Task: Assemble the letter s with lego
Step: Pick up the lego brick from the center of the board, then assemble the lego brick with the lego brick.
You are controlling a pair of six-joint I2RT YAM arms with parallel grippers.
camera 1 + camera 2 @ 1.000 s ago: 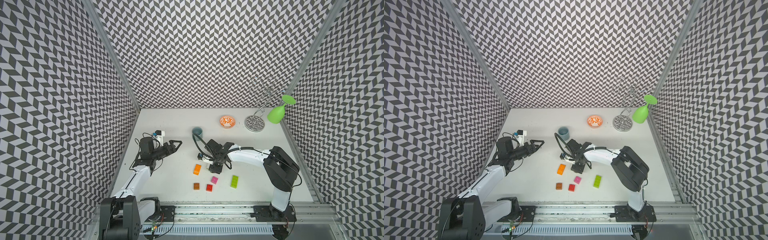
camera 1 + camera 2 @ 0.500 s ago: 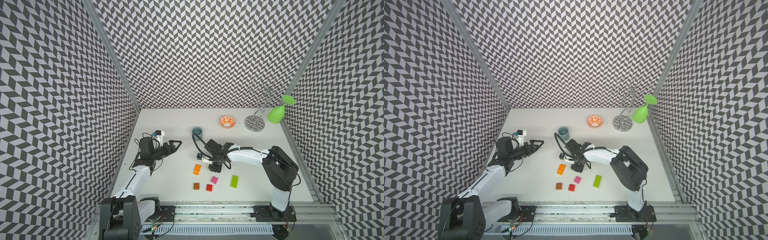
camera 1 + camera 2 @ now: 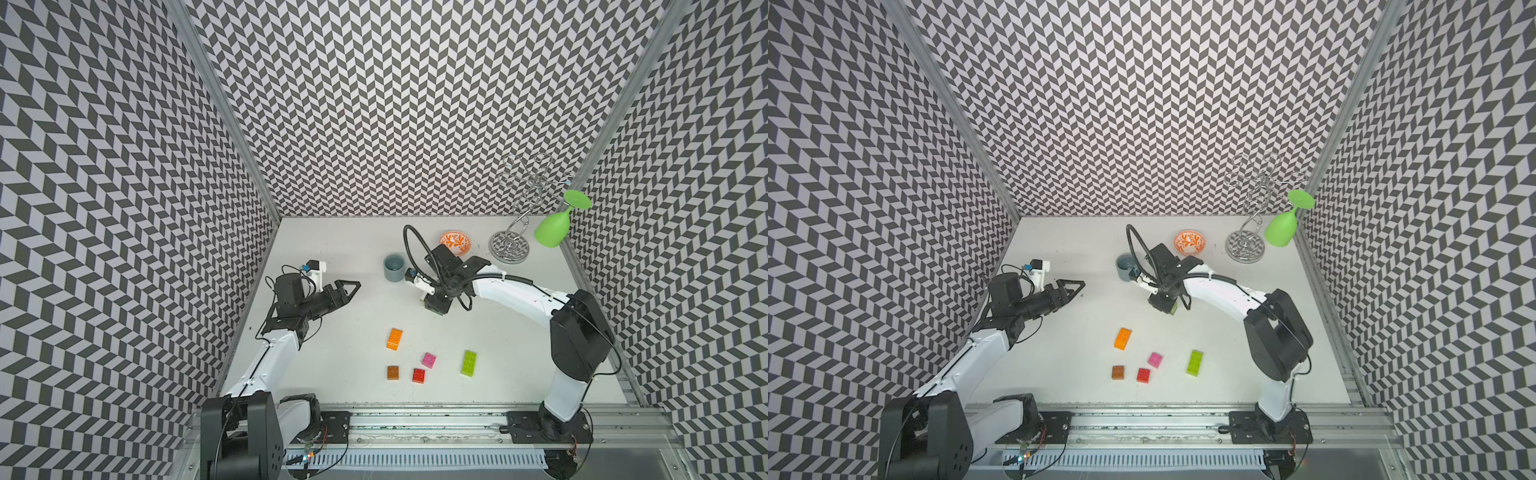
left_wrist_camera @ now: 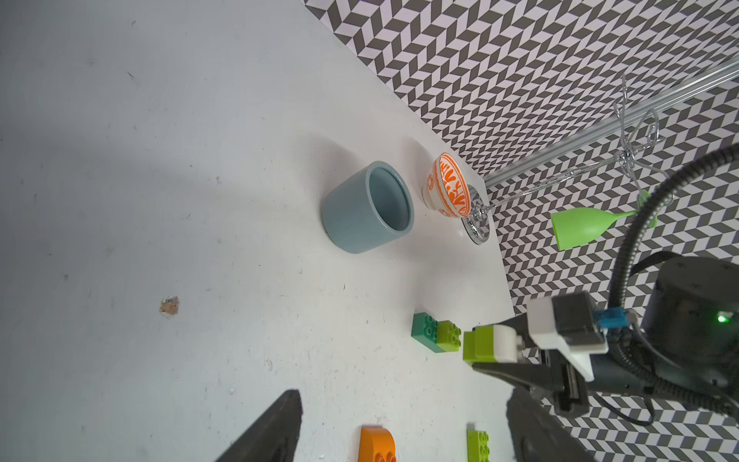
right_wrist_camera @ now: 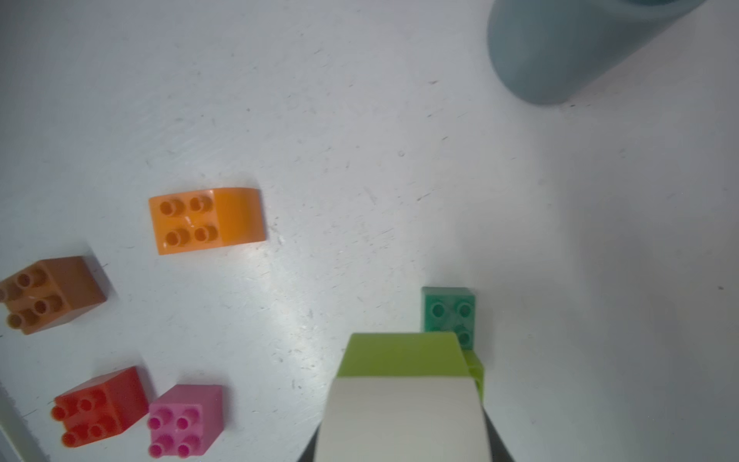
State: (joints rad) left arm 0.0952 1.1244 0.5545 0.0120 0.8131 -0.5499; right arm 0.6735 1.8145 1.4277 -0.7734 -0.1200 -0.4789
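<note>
- The matte white tabletop [image 3: 519, 328] fills the lower middle of both top views, boxed in by grey-and-white chevron panels [image 3: 415, 104].
- The white-and-black right arm [image 3: 519, 293] reaches from the lower right toward the centre of the frame. Its right gripper [image 3: 436, 306] points down, jaws clamped on a lime green and white brick pair [image 4: 492, 346], two chunky plastic blocks pressed together and held low over the table.
- The matching left arm [image 3: 270, 357] sits at centre left. The left gripper [image 3: 353, 286] hovers with jaws apart and nothing between them, well apart from every brick.
- At the upper right of the table, a chrome wire stand [image 3: 509, 247] carries a hanging lime green plastic wine glass [image 3: 550, 228]. Near it sit an orange-patterned ceramic bowl [image 3: 455, 242] and a grey-blue round cup [image 3: 394, 267].
- Just beside the held blocks, a dark green and lime green brick pair [image 4: 436, 334] rests on the table. I can't tell whether the two pairs touch.
- Below centre the loose plastic pieces lie studs up:
  - a lime green oblong brick [image 3: 468, 363]
  - an orange oblong brick [image 3: 395, 338] with one curved end
  - a pink square brick [image 3: 429, 360]
  - a red square brick [image 3: 419, 375]
  - a brown square brick [image 3: 393, 372]
- These blocks look light, rigid and glossy, so I'd pinch them across two flat opposite side walls, never over the studs.
- The orange piece's curved end would likely slip, so its straight sides are safer.
- Any pressing should go straight down, or the resting pair may skid on the smooth table.
</note>
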